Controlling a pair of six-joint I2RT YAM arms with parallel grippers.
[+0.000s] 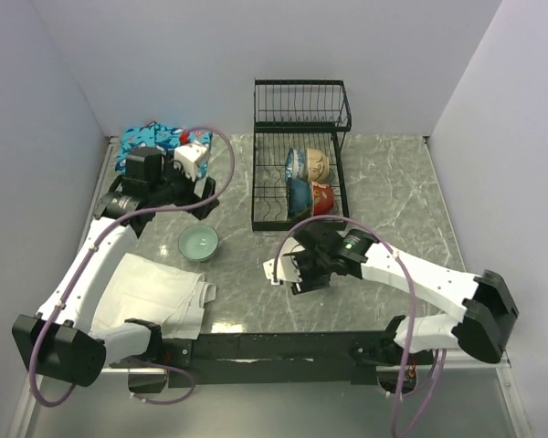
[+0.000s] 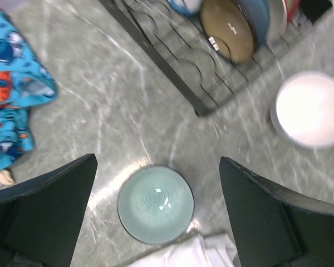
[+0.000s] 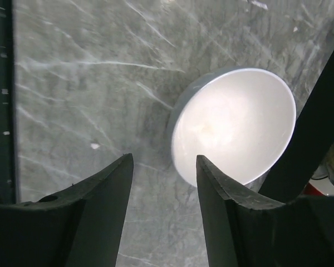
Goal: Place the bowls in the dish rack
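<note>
Four bowls (image 1: 301,193) stand in the dish rack (image 1: 301,105) by the tabletop's (image 1: 393,201) far edge. Left claw (image 2: 158,160) gapes wide over a pale green bowl (image 2: 156,204). The right claw (image 3: 164,161) is open beside a white bowl (image 3: 234,125).

Grey marble-look tabletop (image 1: 393,201) (w/ white veins); plain pale walls (image 1: 164,55) on 3 sides.

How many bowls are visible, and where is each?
6. Four in the dish rack: patterned bowl, cream bowl, blue bowl, red bowl. Green bowl on the table left of it; white bowl by the right claw. Others may hide.
</note>
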